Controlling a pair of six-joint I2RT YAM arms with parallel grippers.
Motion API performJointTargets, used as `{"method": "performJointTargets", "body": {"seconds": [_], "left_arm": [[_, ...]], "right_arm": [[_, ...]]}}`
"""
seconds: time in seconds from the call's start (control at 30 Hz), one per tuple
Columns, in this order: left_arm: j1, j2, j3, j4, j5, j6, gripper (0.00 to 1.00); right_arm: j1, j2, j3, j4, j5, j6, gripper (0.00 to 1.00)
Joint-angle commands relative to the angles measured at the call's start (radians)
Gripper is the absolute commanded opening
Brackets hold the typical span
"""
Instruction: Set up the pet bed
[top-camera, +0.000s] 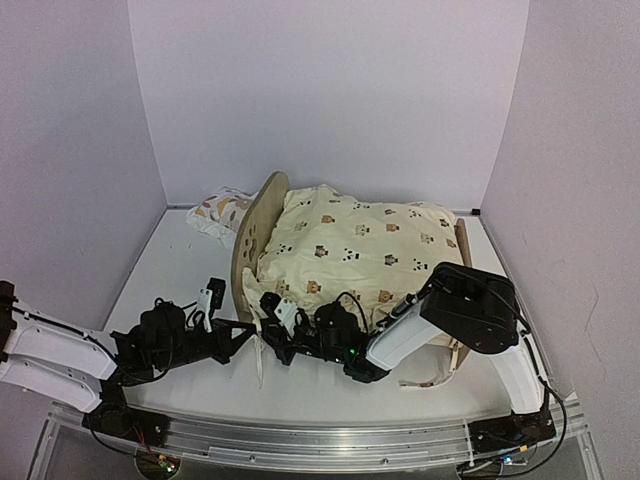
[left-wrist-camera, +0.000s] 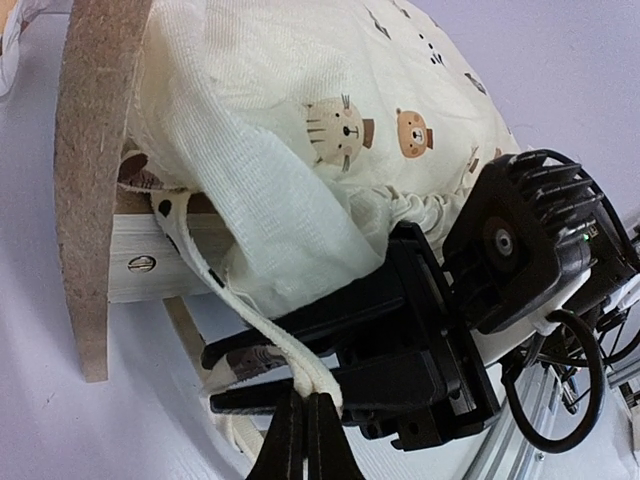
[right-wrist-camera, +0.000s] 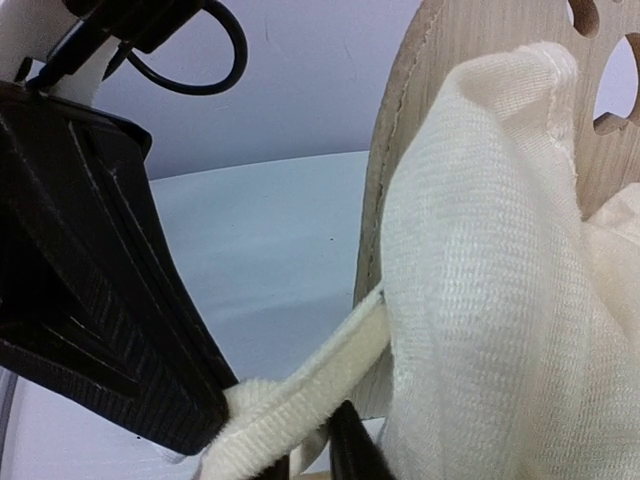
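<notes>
The pet bed's plywood end board (top-camera: 255, 225) stands at the left, with the cream animal-print quilt (top-camera: 360, 245) heaped over the frame; the striped base is hidden. Both grippers meet at the bed's near left corner. My left gripper (top-camera: 250, 333) is shut on a cream tie strap (left-wrist-camera: 240, 310) that runs from the quilt corner past the side rail (left-wrist-camera: 165, 262); its tips (left-wrist-camera: 307, 402) pinch it. My right gripper (left-wrist-camera: 212, 380) faces it with its jaws apart, and the strap crosses them. In the right wrist view the strap (right-wrist-camera: 320, 385) lies over my right gripper (right-wrist-camera: 318, 465), beside the end board (right-wrist-camera: 450, 100).
The small leaf-print pillow (top-camera: 220, 210) lies behind the end board at the back left. White walls enclose the table on three sides. The metal rail (top-camera: 330, 440) with the arm bases runs along the near edge. A loose strap end (top-camera: 259, 362) hangs in front of the bed.
</notes>
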Motion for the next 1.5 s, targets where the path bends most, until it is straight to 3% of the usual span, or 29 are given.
{"method": "performJointTargets", "body": {"seconds": [0.0,0.07,0.17,0.27,0.4,0.5,0.7,0.87,1.13,1.33,1.47], "left_arm": [[0.007,-0.023,-0.008,-0.003,0.014,0.007,0.0],[0.006,-0.028,-0.007,-0.009,0.013,0.006,0.0],[0.007,-0.045,0.004,-0.056,0.006,0.007,0.04],[0.007,-0.08,0.022,-0.138,-0.011,-0.001,0.2],[0.007,-0.148,0.056,-0.287,-0.015,-0.013,0.55],[0.007,-0.17,0.096,-0.43,-0.017,-0.018,0.67],[0.007,-0.156,0.092,-0.503,0.054,-0.013,0.65],[0.007,-0.052,0.083,-0.438,0.136,-0.001,0.62],[0.007,0.167,0.125,-0.321,0.145,-0.011,0.61],[0.007,0.272,0.143,-0.211,0.17,-0.042,0.41],[0.005,0.313,0.148,-0.171,0.186,-0.057,0.33]], "right_arm": [[-0.019,0.014,0.028,0.071,0.009,0.012,0.08],[-0.019,0.011,0.022,0.075,0.008,0.015,0.0],[-0.019,0.006,0.014,0.08,0.016,0.032,0.0],[-0.018,0.003,0.008,0.081,0.036,0.049,0.0],[-0.018,0.0,0.001,0.081,0.068,0.071,0.0],[-0.019,-0.006,-0.004,0.081,0.085,0.073,0.0],[-0.019,-0.019,-0.009,0.079,0.119,0.122,0.0],[-0.018,-0.024,-0.008,0.078,0.095,0.135,0.0],[-0.017,-0.035,-0.014,0.078,0.09,0.141,0.0],[-0.015,-0.037,-0.017,0.078,0.088,0.141,0.0],[-0.015,-0.045,-0.023,0.078,0.091,0.138,0.0]]}}
